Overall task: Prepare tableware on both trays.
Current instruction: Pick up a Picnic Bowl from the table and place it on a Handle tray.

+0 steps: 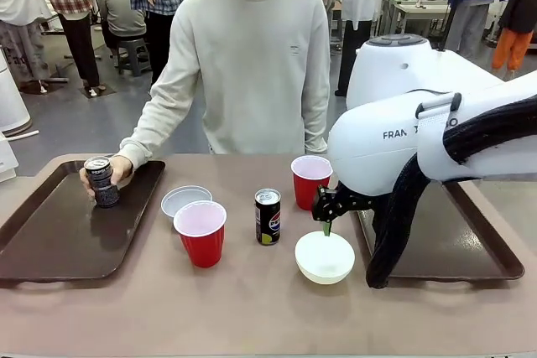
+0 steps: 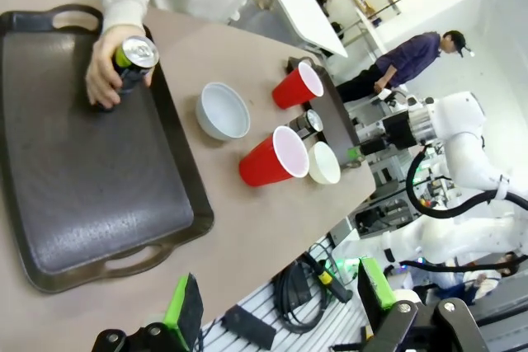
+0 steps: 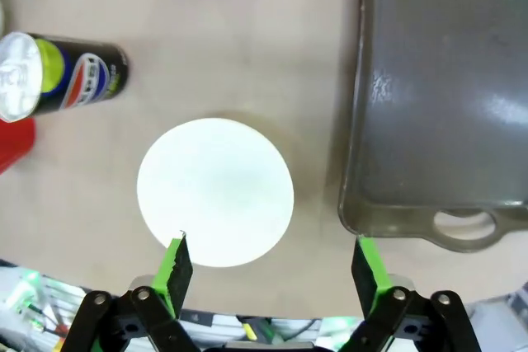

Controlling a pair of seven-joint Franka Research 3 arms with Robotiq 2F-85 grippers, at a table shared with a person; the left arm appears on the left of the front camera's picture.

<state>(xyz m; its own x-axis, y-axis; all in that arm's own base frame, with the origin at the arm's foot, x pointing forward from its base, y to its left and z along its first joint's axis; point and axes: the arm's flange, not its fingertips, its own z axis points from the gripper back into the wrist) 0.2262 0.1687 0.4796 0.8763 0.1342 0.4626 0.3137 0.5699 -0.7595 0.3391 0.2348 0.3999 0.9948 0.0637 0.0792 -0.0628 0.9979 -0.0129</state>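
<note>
Right wrist view: right hand (image 3: 272,271) (jaws spread, empty) above white bowl (image 3: 214,191); the rim should be straddled squarely before closing.

White right arm (image 1: 419,136) with black grippers, and a person (image 1: 252,64) in cream.

The right arm is built of glossy white rounded shells, one topped by a flat grey cap (image 1: 401,39). Dark letters "FRAN" (image 1: 401,134) are printed on its side, and the rest of the word is covered. A thick black ribbed cable hose (image 1: 403,207) runs along it, next to a white bracket (image 1: 440,106). The right gripper (image 3: 271,243) has black linkages with round metal pivot screws and slim fingers (image 3: 176,263) faced in bright green. The left gripper (image 2: 279,282) matches, with the same green pads (image 2: 183,311). The person wears a cream long-sleeved sweatshirt with a tiny chest mark (image 1: 294,49) and cuffed sleeves (image 1: 155,119).
</note>
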